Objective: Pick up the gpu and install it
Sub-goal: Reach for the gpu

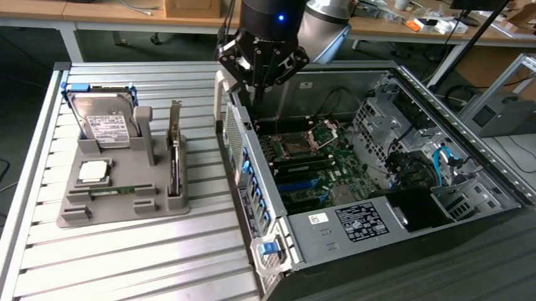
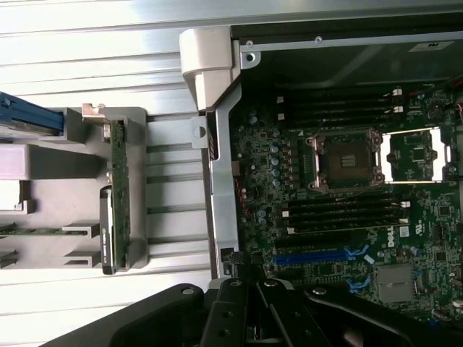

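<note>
Overhead, the claw (image 1: 256, 93) hangs above the computer case's (image 1: 245, 157) rear wall, fingers pressed together and holding nothing. The gpu (image 1: 174, 157) stands edge-on in the grey rack (image 1: 117, 216).

Lab workshop, cluttered workbenches (image 1: 34, 7), open computer case (image 1: 335, 84)

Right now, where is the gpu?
The gpu stands on edge in the gray holder, on the exterior view's left, between the hard drive and the open computer case.
</note>
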Robot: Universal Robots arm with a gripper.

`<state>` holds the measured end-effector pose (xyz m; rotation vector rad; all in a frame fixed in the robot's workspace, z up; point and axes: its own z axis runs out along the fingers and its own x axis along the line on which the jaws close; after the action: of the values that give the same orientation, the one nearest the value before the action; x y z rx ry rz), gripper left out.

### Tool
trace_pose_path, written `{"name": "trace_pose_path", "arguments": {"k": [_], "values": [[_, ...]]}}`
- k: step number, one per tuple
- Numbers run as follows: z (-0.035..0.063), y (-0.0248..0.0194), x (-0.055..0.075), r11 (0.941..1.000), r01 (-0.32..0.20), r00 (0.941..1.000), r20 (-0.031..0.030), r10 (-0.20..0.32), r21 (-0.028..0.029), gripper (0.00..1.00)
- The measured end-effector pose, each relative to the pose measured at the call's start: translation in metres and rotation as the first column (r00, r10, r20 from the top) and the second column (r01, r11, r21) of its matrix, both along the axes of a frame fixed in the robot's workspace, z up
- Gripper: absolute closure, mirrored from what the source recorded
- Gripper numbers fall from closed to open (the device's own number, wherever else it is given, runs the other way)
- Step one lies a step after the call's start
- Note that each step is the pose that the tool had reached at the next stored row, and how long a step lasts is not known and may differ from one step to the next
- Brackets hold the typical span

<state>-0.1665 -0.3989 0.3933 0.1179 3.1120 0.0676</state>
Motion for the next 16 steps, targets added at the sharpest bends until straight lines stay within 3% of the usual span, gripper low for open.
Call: {"name": "trace_pose_path", "arguments": {"k": [16], "values": [[0.0000, 0.0000, -0.0035, 1.0000, 0.000, 1.0000, 0.0000, 0.000, 0.0000, 0.89]]}}
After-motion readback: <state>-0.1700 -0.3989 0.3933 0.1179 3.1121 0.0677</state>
